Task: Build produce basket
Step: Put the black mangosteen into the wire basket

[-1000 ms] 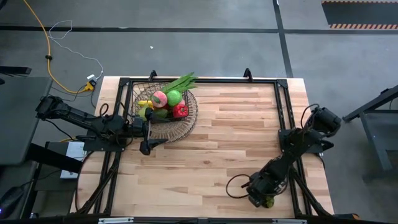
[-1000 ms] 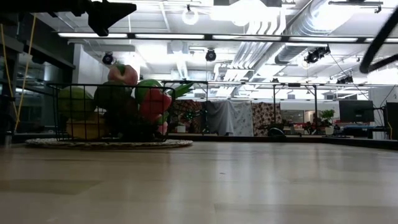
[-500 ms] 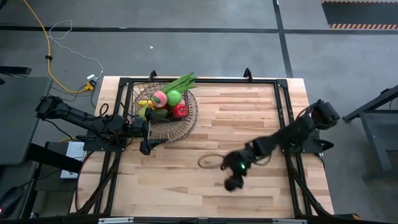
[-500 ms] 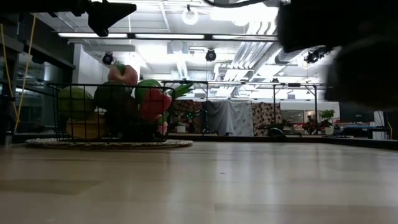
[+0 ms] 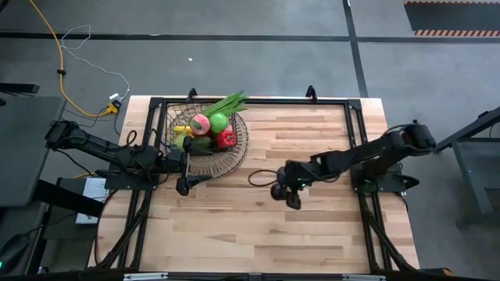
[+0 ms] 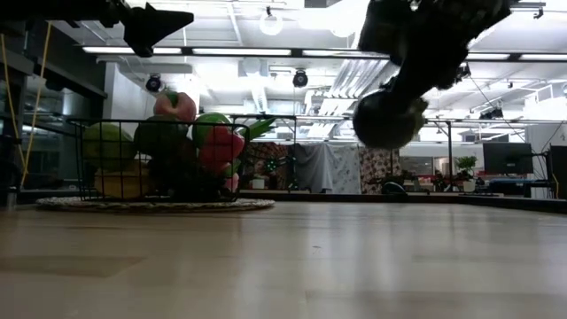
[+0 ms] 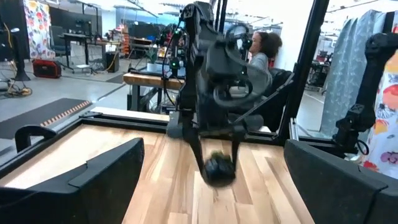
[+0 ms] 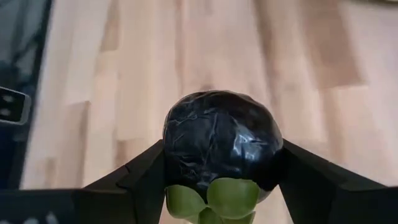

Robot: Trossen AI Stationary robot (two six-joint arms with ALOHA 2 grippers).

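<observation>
The dark wire basket (image 5: 237,156) stands at the table's far left, filled with produce (image 5: 209,129): green, red, pink and yellow pieces and leafy green stalks (image 5: 229,103). My left gripper (image 5: 186,176) hovers open, level, just beside the basket's near-left rim. My right gripper (image 5: 284,195) is over the middle of the table, to the right of the basket, shut on a round dark purple piece (image 8: 221,142) with green leaves at its base (image 8: 211,198). It also shows in the left wrist view (image 7: 217,169) and the low view (image 6: 385,120). My right gripper pinches the round dark purple piece by two opposite sides (image 8: 169,155) between its two fingers (image 8: 134,180). The fingers slant down toward the table's left. The piece is lifted clear of the table, its green leafy end back between the fingers.
A black frame (image 5: 355,129) runs along the table's edges. A cable loop (image 5: 262,178) hangs by my right arm. Bare wood (image 5: 234,218) lies between the basket and the near edge. A person (image 7: 264,46) sits in the room beyond the table.
My right gripper has swung from the table's near right corner toward the middle and the basket, rising a little and rolling its wrist, carrying the dark purple piece clear of the table. The basket and its produce have stayed put.
</observation>
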